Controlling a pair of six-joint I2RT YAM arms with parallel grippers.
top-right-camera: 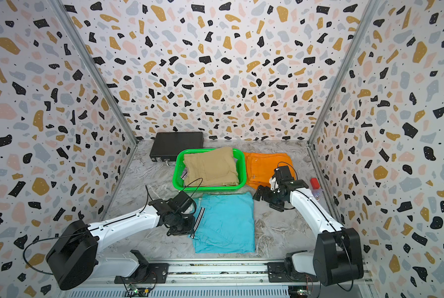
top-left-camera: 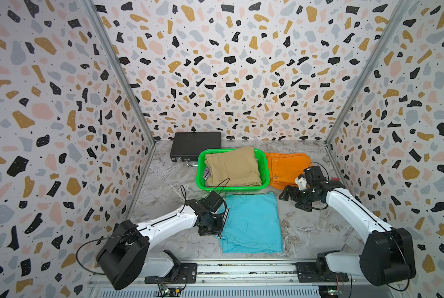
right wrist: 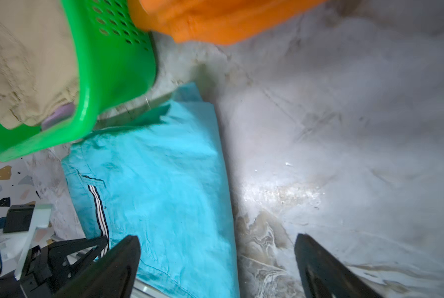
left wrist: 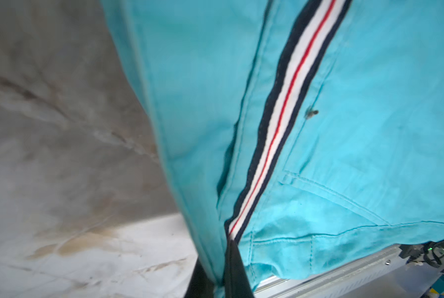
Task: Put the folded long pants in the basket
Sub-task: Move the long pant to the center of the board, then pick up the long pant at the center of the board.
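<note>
1. Check the left fingers (left wrist: 232, 263). They are pressed together on the edge of the turquoise pants (top-left-camera: 252, 224), pinching the cloth right by the striped trim (left wrist: 280, 123).
2. Note that the turquoise pants lie flat on the surface (top-left-camera: 169, 185). They are outside the basket (top-left-camera: 266, 167), just on its near side.
3. Check the right fingers (top-left-camera: 288, 194). They are spread wide and hold nothing, above bare surface beside the far right corner of the turquoise pants.
4. Confirm the basket contents. The tan pants (top-left-camera: 232, 166) lie on top, with one corner overhanging the far rim. The lilac pants (top-left-camera: 206, 173) show only as a sliver beneath them.
5. Locate the orange pants (top-left-camera: 285, 167) on the surface, against the basket's right wall.
6. Locate the black box (top-left-camera: 195, 145) behind the basket, at the back wall.
</note>
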